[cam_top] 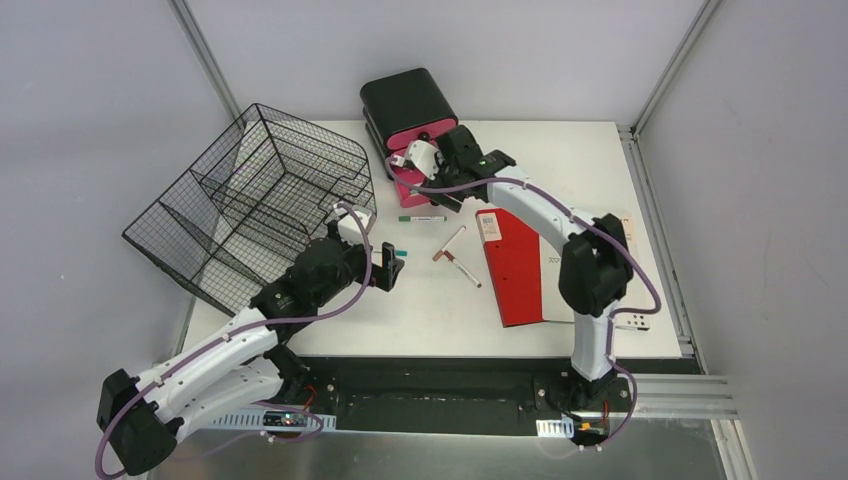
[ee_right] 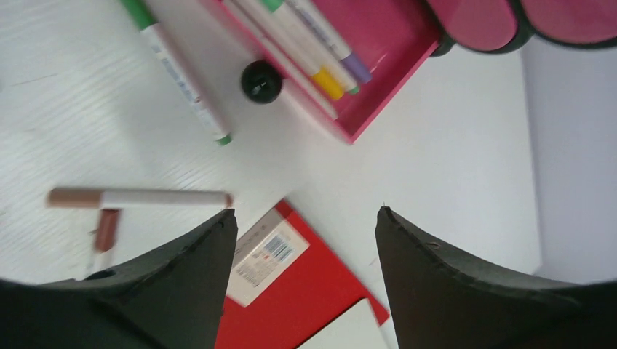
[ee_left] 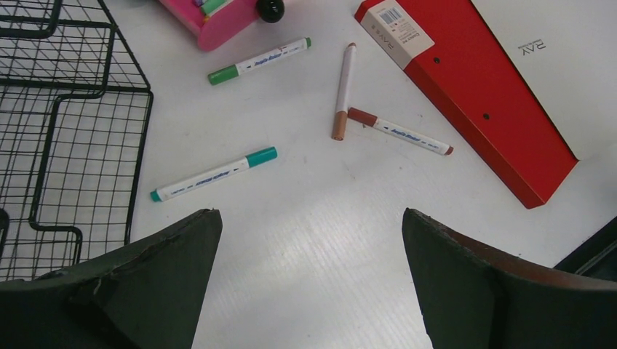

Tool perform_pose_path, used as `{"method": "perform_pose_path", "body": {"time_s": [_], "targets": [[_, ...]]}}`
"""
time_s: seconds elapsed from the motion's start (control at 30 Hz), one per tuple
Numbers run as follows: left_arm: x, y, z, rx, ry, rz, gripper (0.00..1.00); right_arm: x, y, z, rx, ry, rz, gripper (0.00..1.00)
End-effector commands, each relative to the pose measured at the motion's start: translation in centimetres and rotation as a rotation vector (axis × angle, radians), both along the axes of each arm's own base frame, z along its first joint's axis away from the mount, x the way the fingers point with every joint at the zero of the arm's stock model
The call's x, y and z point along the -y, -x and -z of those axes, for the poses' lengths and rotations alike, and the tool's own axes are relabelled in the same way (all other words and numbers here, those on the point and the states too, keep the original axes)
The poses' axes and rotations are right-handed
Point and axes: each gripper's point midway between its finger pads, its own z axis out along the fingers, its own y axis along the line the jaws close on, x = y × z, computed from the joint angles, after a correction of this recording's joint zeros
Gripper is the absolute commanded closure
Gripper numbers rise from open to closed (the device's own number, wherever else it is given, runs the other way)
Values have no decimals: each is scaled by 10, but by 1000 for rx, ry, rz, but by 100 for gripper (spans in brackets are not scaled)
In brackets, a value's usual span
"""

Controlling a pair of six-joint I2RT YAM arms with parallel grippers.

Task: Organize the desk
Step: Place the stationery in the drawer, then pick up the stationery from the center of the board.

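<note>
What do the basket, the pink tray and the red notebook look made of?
Basket: thin black wire welded in a grid, probably coated metal; you see through it. Pink tray: smooth, slightly glossy walls in one piece, likely moulded plastic. Red notebook: flat matte red cover with a barcode sticker, apparently card or laminated board.

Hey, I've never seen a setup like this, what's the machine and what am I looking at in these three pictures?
Two white robot arms are bolted to a large white desk. One picture looks down from above; the other two come from cameras on each wrist, so the dark shapes at the bottom are fingers. On the desk lie a black wire basket, a red-and-white notebook, a pink-and-black marker case with markers inside, and four loose markers, among them a teal-capped marker. The left pincer and the right pincer both stand open, holding nothing.
</note>
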Motion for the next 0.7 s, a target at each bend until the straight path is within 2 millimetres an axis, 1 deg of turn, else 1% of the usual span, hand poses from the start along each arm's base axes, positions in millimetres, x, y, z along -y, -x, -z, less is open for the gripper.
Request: {"method": "perform_pose_path", "body": {"time_s": [0.0,0.17,0.2,0.27,0.37,0.43,0.5,0.67], "targets": [[20,-3,-17,30,68,66,1,7,48,-15,-172,-176,36,27],[39,-3,-12,-1,77,141,1,19,95,-20,-367,-293,20,27],[45,0,-12,-13,83,173,1,22,104,-22,-403,-318,12,27],[54,2,-6,-46,81,218,1,27,119,-25,-462,-373,1,26],[69,1,-4,-68,90,271,1,35,138,-35,-534,-476,-36,26],[78,-1,-1,-90,90,296,1,41,146,-45,-568,-568,-66,26],[87,-3,6,-115,85,321,1,49,148,-55,-577,-655,-84,25],[109,-15,16,-155,93,360,1,76,136,-66,-560,-754,-42,25]]}}
